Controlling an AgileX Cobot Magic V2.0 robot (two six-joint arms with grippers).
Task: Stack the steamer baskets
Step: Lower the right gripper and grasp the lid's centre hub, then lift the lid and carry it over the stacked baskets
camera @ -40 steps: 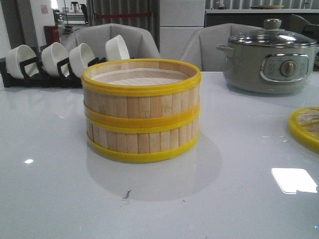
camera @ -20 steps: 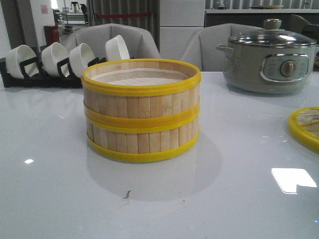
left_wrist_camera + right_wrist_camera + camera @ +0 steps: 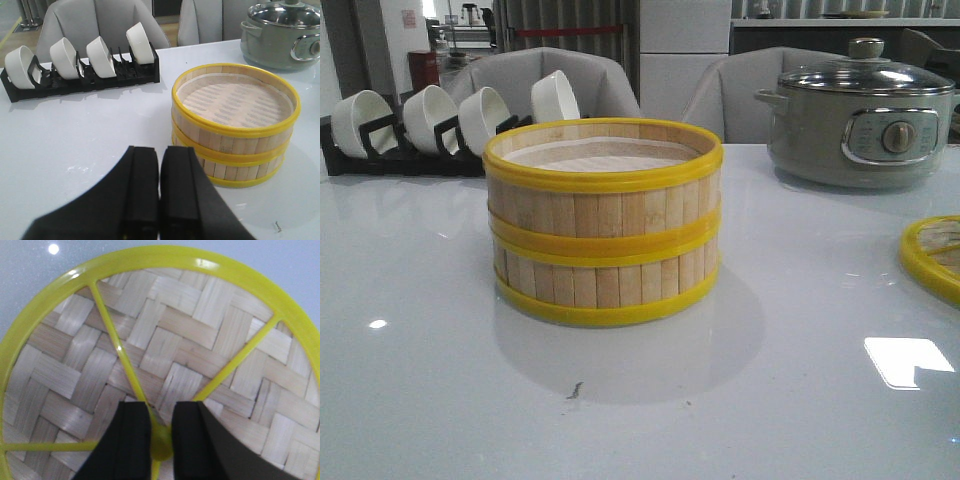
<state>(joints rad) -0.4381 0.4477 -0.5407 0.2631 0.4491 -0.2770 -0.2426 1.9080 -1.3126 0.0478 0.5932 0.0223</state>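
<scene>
Two steamer baskets (image 3: pixel 603 222) stacked at frame centre on the table (image 3: pixel 440 400).
Left gripper (image 3: pixel 159 187) jaws pressed together, empty; right gripper (image 3: pixel 161 432) jaws straddle the lid (image 3: pixel 165 365)'s yellow hub.

— Bright, even overhead light; glossy white tabletop (image 3: pixel 440 400) mirroring a sharp rectangular glare patch near the right edge and a small spot at the left.

— Soft, faint shadow pooled around the base of the stacked bamboo-slat steamer baskets with yellow rims (image 3: pixel 603 225). Highlights on the glass lid of the grey-green electric pot (image 3: pixel 865 110).

— Front view fairly crisp, slightly grainy in the dim background.

— Left wrist view: black left pincer (image 3: pixel 160 200) soft and out of focus up close; baskets sharper.

— Right wrist view: woven bamboo lid with yellow rim and spokes (image 3: pixel 210 340) slightly blurred, tiny glints on the rim, one round light reflection on the tabletop; black right pincer (image 3: pixel 161 440) blurred.
</scene>
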